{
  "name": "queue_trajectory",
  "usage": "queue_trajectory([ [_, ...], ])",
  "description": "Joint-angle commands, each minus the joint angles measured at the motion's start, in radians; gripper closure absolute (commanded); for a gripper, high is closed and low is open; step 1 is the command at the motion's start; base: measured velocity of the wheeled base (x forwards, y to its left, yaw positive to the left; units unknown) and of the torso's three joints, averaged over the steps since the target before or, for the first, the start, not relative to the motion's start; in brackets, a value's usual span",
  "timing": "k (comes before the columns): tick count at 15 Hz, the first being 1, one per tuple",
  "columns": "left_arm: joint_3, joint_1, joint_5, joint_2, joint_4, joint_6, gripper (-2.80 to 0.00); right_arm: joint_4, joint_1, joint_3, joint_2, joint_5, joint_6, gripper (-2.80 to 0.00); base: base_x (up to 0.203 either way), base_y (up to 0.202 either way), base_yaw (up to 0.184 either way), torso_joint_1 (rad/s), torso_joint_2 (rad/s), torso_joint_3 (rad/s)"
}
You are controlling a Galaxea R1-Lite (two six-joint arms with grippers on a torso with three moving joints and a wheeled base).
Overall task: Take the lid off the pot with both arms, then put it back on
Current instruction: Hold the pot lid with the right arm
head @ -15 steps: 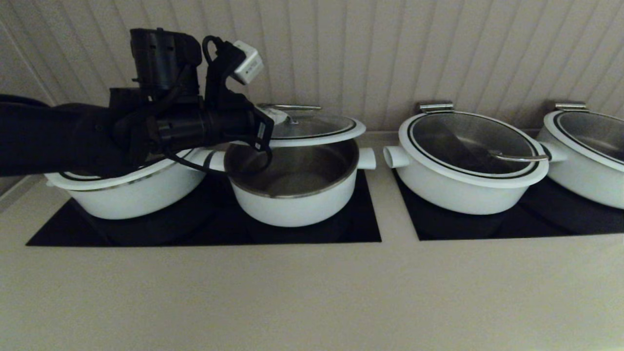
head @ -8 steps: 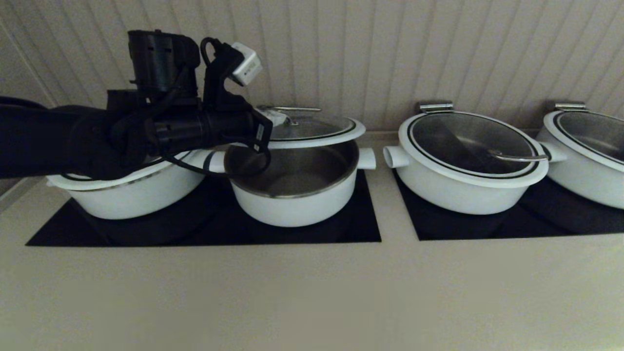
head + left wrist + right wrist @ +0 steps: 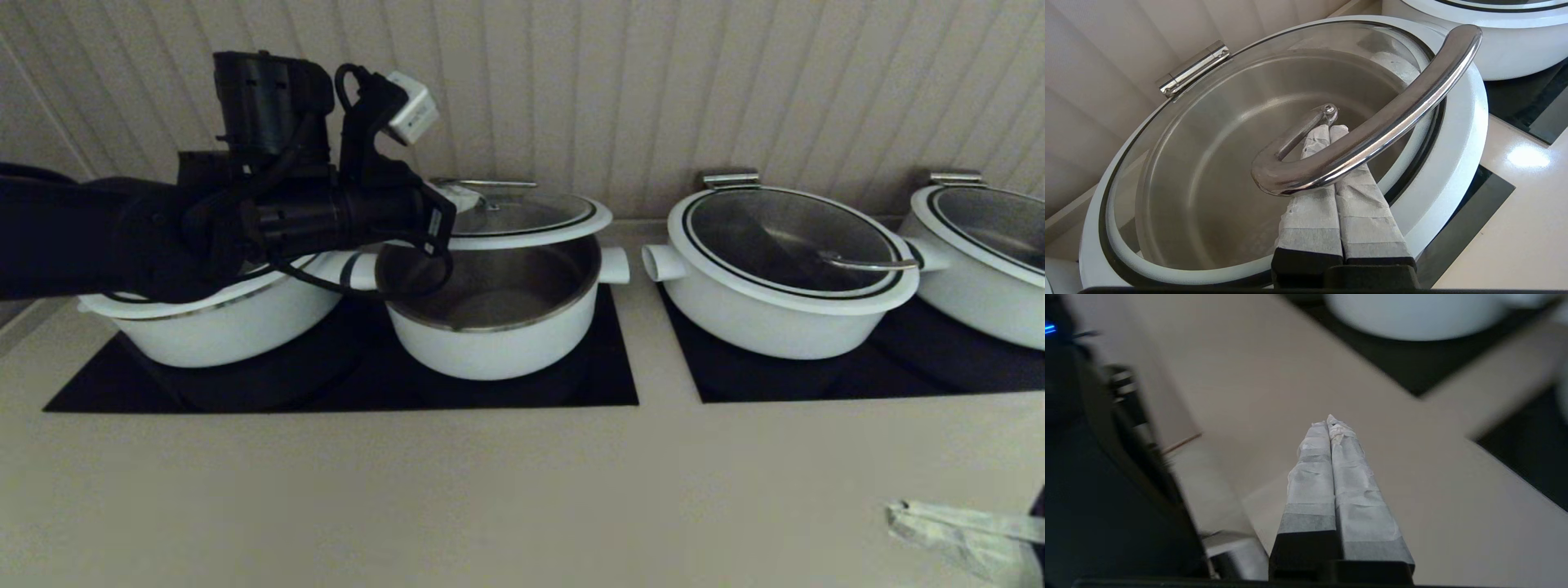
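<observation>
Above the pot, the lid is held raised and tilted, its far edge near the ribbed wall and its near edge lifted clear of the steel rim, so that the pot's inside is seen open beneath it. The pot is set on a black cooktop panel, between a wider white pan on the robot's left and another lidded pan on its right. The left gripper is reached in from the left at lid height; in the left wrist view its taped fingers are seen pressed flat together and passed beneath the lid's curved steel handle, which lies across them, so the lid is hooked from below rather than pinched. The right gripper is seen low at the near right corner of the beige counter, well apart from the pot, its taped fingers closed on nothing.
</observation>
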Motion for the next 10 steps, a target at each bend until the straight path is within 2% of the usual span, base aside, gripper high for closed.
queue_trajectory([
  [1, 0.001, 0.0, 0.001, -0.002, -0.001, 0.0, 0.0, -0.141, 0.075, -0.004, 0.259, 0.015, -0.002, 0.0, 0.0, 0.0, 0.0, 0.0, 0.0, 0.0],
  [3, 0.0, 0.0, 0.001, -0.003, -0.001, 0.0, 0.0, -0.284, 0.105, -0.027, 0.381, 0.02, 0.013, 0.0, 0.0, 0.0, 0.0, 0.0, 0.0, 0.0],
  [7, 0.017, 0.0, 0.001, -0.003, -0.003, 0.0, 0.0, -0.354, 0.119, -0.168, 0.529, 0.023, 0.036, 0.0, 0.0, 0.0, 0.0, 0.0, 0.0, 0.0],
  [10, 0.023, 0.0, 0.003, -0.005, -0.003, 0.0, 0.0, -0.494, 0.123, -0.261, 0.681, 0.018, 0.04, 0.0, 0.0, 0.0, 0.0, 0.0, 0.0, 0.0],
])
